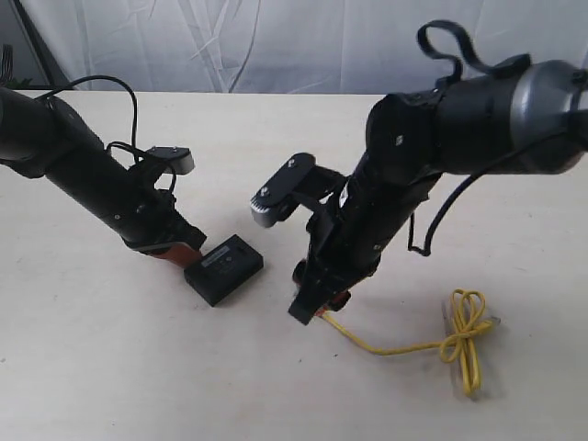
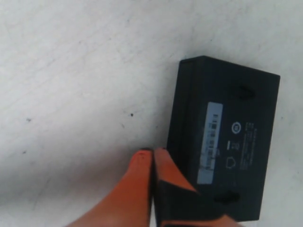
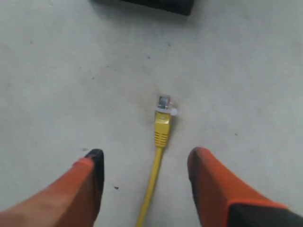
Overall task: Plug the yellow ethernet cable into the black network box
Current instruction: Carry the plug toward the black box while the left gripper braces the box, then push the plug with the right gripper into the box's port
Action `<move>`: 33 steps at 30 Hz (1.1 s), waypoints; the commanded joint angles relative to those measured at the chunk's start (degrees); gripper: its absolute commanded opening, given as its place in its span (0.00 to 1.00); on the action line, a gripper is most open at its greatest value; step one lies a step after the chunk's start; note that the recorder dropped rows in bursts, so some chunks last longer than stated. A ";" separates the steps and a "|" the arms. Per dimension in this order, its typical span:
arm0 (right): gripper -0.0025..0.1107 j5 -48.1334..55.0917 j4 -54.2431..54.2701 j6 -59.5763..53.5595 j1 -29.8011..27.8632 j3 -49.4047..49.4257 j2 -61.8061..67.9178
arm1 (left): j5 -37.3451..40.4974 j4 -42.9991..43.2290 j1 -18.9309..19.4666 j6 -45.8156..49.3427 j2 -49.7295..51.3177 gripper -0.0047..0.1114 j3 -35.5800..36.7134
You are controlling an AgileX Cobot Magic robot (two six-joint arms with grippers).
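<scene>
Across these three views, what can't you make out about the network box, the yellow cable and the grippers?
1. Black network box sockets: shown in no view; the right wrist view's edge cuts the box off.
2. Label print: left wrist view, blurred.
3. Yellow ethernet cable near plug: exterior view, hidden behind the right gripper.
4. Its far plug: exterior view, too small.
5. Whether the left gripper touches the box: unclear.
</scene>
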 commanded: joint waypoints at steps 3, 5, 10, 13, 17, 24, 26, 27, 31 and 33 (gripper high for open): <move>0.49 -2.15 -3.97 -0.71 1.06 0.23 4.44 | -0.27 0.93 -0.44 0.33 0.11 0.04 0.45; 0.49 -2.37 -3.80 -0.71 1.06 0.11 5.19 | -0.27 0.93 -0.44 0.33 0.11 0.04 0.45; 0.49 -4.53 -5.09 -0.71 1.06 0.11 6.60 | -0.27 0.93 -0.44 0.33 0.11 0.04 0.45; 0.49 -5.32 -5.33 -0.71 1.06 0.11 7.82 | -0.27 0.93 -0.44 0.33 0.11 0.04 0.45; 0.49 -6.90 -5.47 -0.71 1.06 0.11 9.03 | -0.27 0.81 -0.44 0.33 0.11 0.04 0.45; 0.49 -8.27 -5.47 -0.71 0.95 0.11 11.50 | -0.05 0.80 -0.44 0.33 0.11 0.04 0.45; 0.49 -8.71 -5.47 -0.71 0.87 0.11 11.75 | -0.05 0.80 -0.44 0.33 0.11 0.04 0.45; 0.47 -8.84 -5.61 -0.71 0.61 0.11 11.75 | -0.05 0.80 -0.44 0.33 0.11 0.04 0.45; 0.06 -7.52 -6.34 -0.60 0.45 0.11 11.75 | -0.05 0.80 -0.44 0.33 0.11 0.04 0.45; 0.02 -7.30 -6.34 -0.60 0.45 0.11 11.75 | -0.06 0.91 -0.44 0.33 0.11 0.04 0.45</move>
